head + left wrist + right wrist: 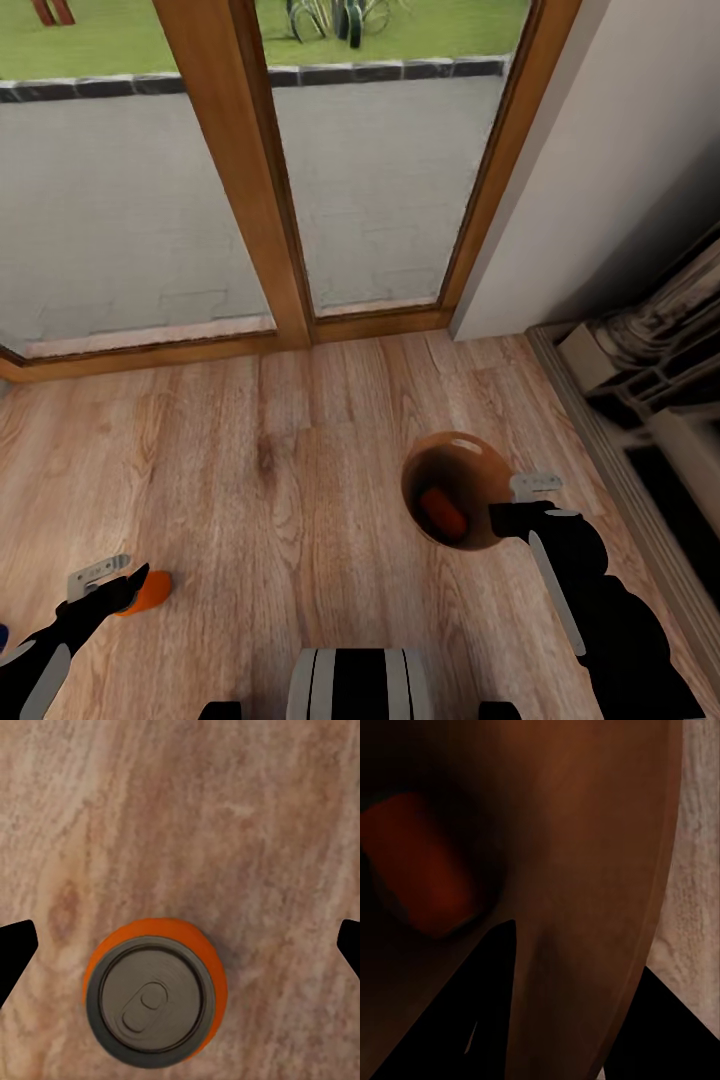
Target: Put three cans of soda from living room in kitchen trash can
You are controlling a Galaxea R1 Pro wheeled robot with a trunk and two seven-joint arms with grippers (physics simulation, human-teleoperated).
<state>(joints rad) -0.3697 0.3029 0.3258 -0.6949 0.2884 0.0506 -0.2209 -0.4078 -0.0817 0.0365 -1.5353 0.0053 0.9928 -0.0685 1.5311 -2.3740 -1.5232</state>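
The left gripper point(180, 945) hangs directly above an upright orange soda can point(154, 997) on the plank floor point(280, 470) — fingers spread wide, one at each side, can axis vertical and slightly off-centre between them. Open floor surrounds it. The right gripper point(515, 510) is clamped on the rim of the trash can point(470, 465) — one finger inside — which holds a second orange can point(442, 514).

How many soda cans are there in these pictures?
2, both orange: one can lying inside the brown-lined bin, one upright can on the wood floor below the left gripper. Others may be hidden.
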